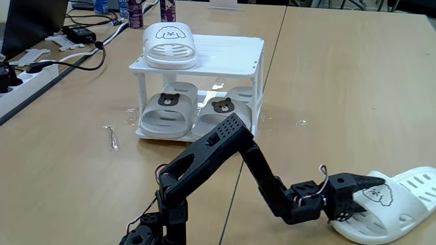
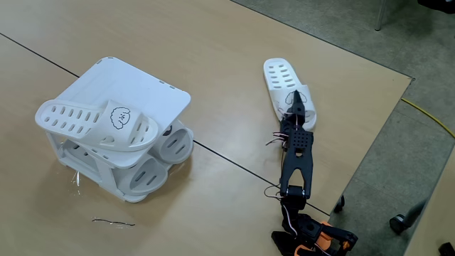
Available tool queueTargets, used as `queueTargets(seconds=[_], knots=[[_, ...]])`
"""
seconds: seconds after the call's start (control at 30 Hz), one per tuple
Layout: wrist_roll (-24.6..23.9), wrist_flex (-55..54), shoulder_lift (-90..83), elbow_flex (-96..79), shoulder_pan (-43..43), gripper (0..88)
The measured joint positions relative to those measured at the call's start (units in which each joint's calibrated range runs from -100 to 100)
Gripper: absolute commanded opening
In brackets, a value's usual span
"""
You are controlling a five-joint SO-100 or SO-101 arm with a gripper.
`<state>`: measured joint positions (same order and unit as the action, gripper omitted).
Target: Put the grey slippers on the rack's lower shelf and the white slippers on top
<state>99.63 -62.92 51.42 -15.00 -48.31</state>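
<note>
Two grey slippers (image 1: 194,109) sit side by side on the rack (image 1: 204,58)'s lower shelf (image 1: 146,133), one white slipper (image 1: 169,44) on top toward ten o'clock, while at four o'clock the gripper (image 1: 371,182) is closing over the strap of the other white slipper (image 1: 398,204) on the table (image 1: 340,82).

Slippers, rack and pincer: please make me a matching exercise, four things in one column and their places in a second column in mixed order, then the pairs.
Things
1. pair of light grey rubber slippers with bear charms
2. white rubber puppy-face slipper on the small white plastic rack
3. second white rubber puppy-face slipper
4. black pincer

Places
A. rack's top tier
B. at the strap of the slipper on the table
C. rack's lower shelf
D. lying on the wooden table

Pairs: 1-C, 2-A, 3-D, 4-B
</note>
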Motion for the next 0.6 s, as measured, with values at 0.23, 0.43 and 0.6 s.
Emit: queueTargets(seconds=[0.23,0.43,0.6], knots=[[0.0,11.7,0.2,10.2,-0.2,0.8],[0.0,37.4,-8.9,22.2,-0.1,0.8],[0.0,60.2,-24.4,28.4,-0.1,0.8]])
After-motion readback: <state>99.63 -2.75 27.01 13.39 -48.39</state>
